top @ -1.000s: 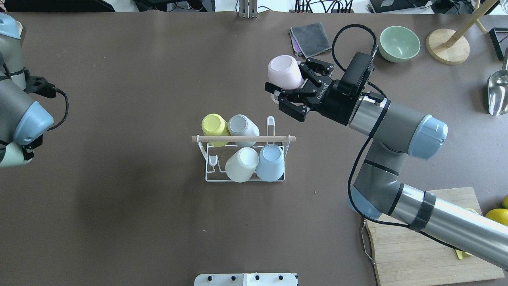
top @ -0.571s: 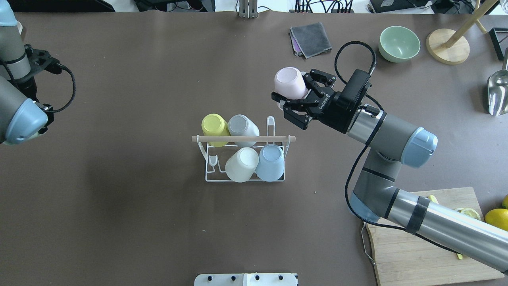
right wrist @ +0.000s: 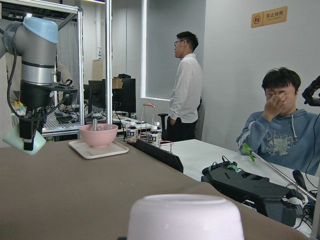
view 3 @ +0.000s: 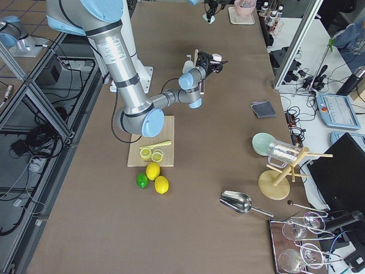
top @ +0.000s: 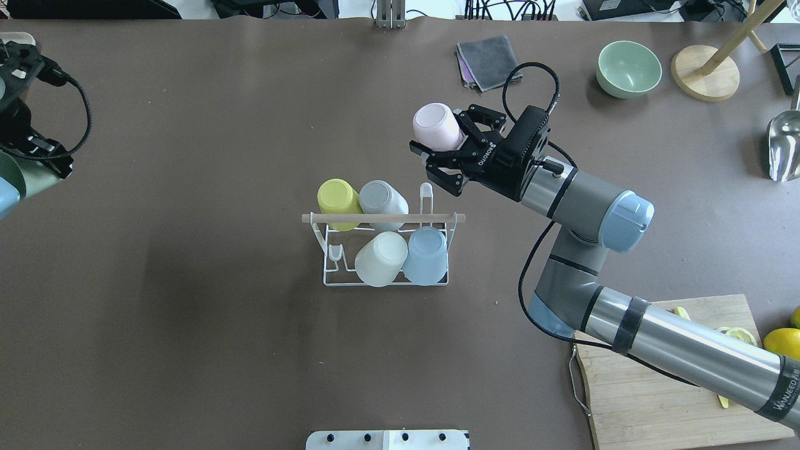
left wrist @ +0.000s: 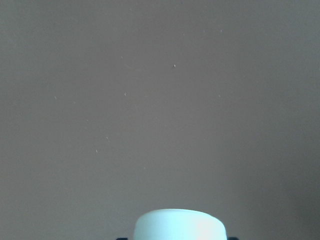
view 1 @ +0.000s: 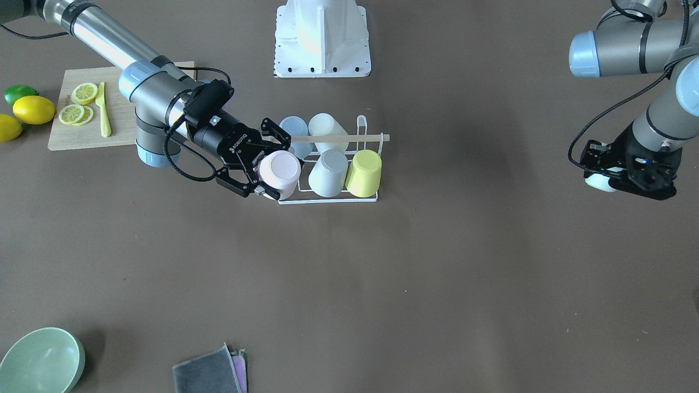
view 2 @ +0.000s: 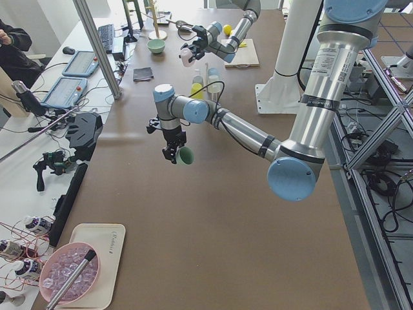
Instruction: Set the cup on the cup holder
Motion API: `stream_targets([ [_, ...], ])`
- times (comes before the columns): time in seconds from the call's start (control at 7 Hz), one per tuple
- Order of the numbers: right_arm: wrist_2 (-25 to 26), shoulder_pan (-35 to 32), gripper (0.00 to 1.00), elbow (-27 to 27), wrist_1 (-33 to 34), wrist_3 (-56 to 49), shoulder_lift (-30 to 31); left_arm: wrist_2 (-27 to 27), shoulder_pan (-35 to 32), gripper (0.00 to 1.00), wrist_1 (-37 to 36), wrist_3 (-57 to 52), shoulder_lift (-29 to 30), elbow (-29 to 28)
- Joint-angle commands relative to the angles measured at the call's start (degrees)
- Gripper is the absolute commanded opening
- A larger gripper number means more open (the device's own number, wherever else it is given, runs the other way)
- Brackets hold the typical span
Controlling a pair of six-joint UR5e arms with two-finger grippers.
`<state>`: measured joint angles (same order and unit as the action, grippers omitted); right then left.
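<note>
The cup holder [top: 325, 275] is a white wire rack with a wooden rod handle [top: 381, 218], at mid table. It carries a yellow cup [top: 337, 195], a grey cup [top: 378, 197], a white cup [top: 381, 257] and a blue cup [top: 427, 253]. One upright prong [top: 425, 190] at its far right is bare. My right gripper [top: 447, 149] is shut on a pink cup [top: 436, 127], bottom up, held in the air just beyond that corner; the pink cup also shows in the front view [view 1: 279, 173]. My left gripper [view 1: 617, 177] is shut on a pale green cup [view 1: 598, 182], far off to the left.
A grey cloth [top: 489, 59], a green bowl [top: 628, 67], a wooden stand [top: 705, 72] and a metal scoop [top: 784, 147] lie at the far right. A cutting board [top: 662, 387] with lemon slices is at the near right. The base plate [top: 387, 439] is at the near edge.
My right gripper has carried the pink cup left, closer to the rack's far right corner. My left arm has swung away towards the far left edge of the overhead view.
</note>
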<state>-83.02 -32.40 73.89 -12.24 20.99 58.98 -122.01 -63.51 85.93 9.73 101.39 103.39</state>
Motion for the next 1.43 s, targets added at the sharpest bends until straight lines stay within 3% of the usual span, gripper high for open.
stream_targets([
  [0.0,-0.4,-0.1,0.00,-0.8,0.0,-0.3,-0.4,-0.1,-0.4,0.00,20.1,11.0,-8.0,3.7],
  [0.14,-0.5,-0.1,0.00,-0.8,0.5,-0.2,-0.8,0.0,0.1,0.00,30.8,17.3,-9.3,2.7],
  [0.43,-1.6,-0.4,0.00,-0.8,3.3,-0.2,-2.2,0.1,2.4,0.00,45.2,26.2,-6.7,0.6],
  [1.14,-4.7,0.8,0.00,-0.6,4.0,-0.2,-2.2,0.0,5.9,0.00,73.5,35.2,-3.7,0.1],
  [1.29,-7.0,0.8,0.00,-0.5,3.7,-0.2,-2.2,0.4,6.2,0.00,76.3,35.1,-3.0,0.7],
])
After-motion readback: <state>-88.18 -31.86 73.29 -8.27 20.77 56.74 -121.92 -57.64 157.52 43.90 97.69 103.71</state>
